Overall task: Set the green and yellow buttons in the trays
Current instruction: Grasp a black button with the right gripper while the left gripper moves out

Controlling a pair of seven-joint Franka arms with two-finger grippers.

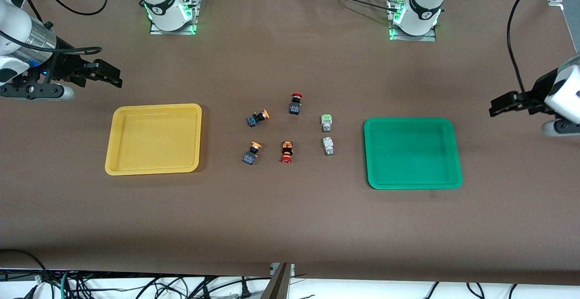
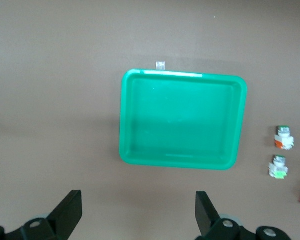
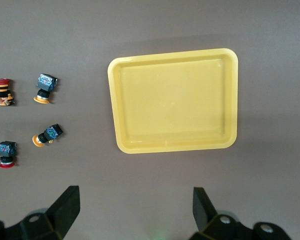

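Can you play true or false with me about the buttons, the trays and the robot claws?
1. Both trays are empty. True: nothing lies in the yellow tray or the green tray.
2. The left claw is holding a green button. False: it is open and holds nothing, up off the table near the green tray.
3. The two green buttons lie on the table beside the green tray. True.
4. The yellow buttons are stacked on top of each other. False: they lie apart on the table.
5. The right claw is shut. False: it is open, up near the yellow tray.
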